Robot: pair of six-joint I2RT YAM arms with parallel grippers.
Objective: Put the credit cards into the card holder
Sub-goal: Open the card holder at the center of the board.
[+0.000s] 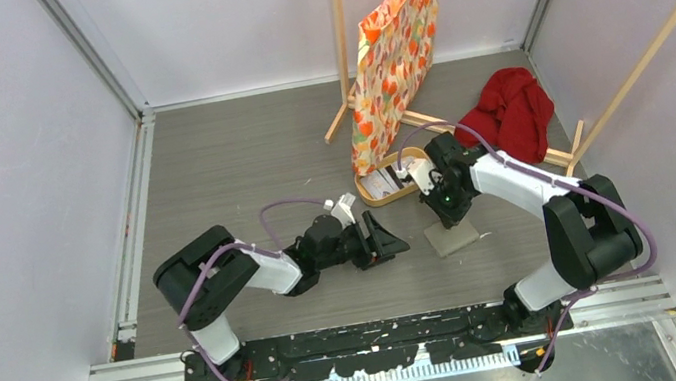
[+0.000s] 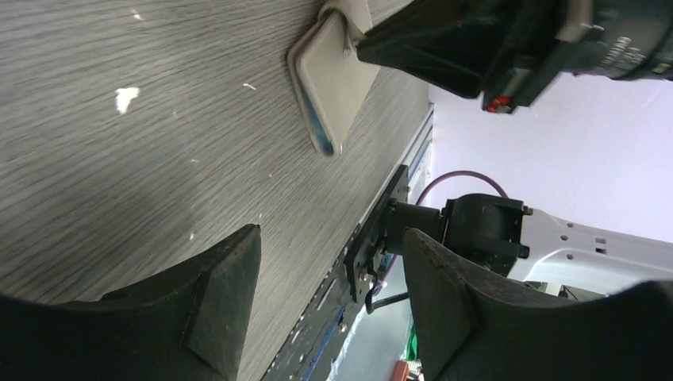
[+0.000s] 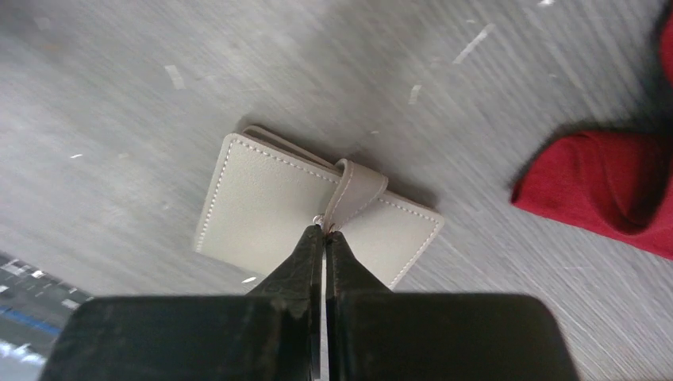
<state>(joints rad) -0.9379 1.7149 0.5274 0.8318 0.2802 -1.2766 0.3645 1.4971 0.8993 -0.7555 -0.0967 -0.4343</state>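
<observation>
The card holder (image 3: 270,210) lies folded shut on the counter, right of centre toward the near edge. It is directly under the right pincer (image 3: 324,234), whose tips are closed at its clasp strap (image 3: 357,186); I cannot tell whether they pinch it. The left pincer (image 2: 329,238), open and empty, hovers near the holder's left side.

One card holder (image 3: 262,202), one tray (image 1: 378,202) (cards (image 1: 381,182) uncountable)

**Non-task items on bench**

Grey wood-grain table (image 1: 238,155), white flecks (image 2: 125,97) scattered on it. Wooden rack (image 1: 340,28) at the far side; an orange patterned bag (image 1: 394,51) hangs from it. Oval wooden tray (image 1: 378,201) sits at the bag's foot. Red cloth (image 1: 510,114) lies crumpled to the tray's right, near a slanted wooden frame (image 1: 656,42).
</observation>
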